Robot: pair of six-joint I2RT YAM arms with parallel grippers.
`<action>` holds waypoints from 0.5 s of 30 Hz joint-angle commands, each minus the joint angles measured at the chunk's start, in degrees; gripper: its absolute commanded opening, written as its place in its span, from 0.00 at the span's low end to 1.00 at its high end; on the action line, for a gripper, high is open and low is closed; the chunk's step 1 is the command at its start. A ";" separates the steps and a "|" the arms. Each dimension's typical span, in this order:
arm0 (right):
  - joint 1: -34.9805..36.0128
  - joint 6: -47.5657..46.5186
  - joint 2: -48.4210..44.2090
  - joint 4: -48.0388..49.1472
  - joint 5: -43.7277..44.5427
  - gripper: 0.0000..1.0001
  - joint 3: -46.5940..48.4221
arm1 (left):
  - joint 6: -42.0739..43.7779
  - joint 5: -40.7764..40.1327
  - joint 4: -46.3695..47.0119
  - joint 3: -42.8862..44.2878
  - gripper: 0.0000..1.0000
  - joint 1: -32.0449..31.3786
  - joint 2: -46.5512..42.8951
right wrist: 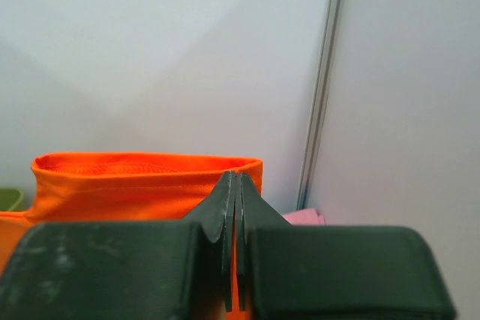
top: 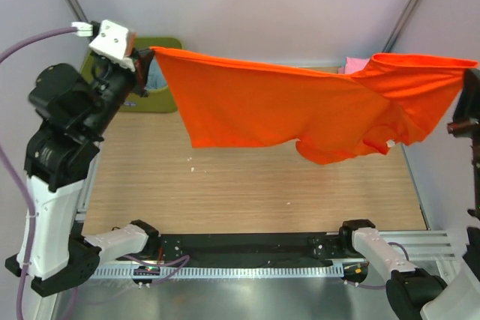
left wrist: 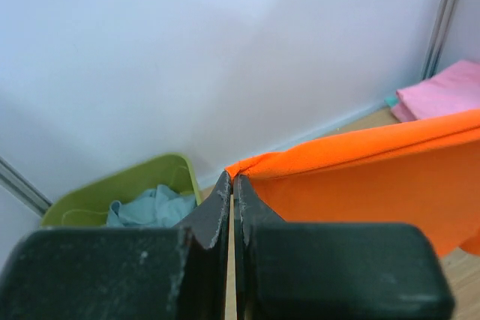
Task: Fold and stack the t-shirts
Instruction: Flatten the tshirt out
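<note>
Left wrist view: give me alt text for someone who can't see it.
The left gripper, shut, pinches a corner of an orange shirt that stretches away to the right. Behind, against a white wall, a green tub holds pale blue cloth, and a folded pink shirt lies far right.

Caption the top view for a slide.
The left gripper and right gripper stretch an orange t-shirt above the table.

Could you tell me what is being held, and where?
The orange t-shirt: left gripper pinches one corner, right gripper a stitched edge at the other end.
</note>
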 commanded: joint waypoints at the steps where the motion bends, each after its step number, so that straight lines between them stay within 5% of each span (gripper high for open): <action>1: 0.10 -1.93 3.10 -3.01 2.29 0.01 5.31 | 2.51 -1.46 -1.16 4.37 0.00 0.08 -0.79; 15: 0.10 -8.27 16.12 18.17 -0.69 0.01 -1.70 | 9.73 -7.36 6.74 2.99 0.00 0.16 6.86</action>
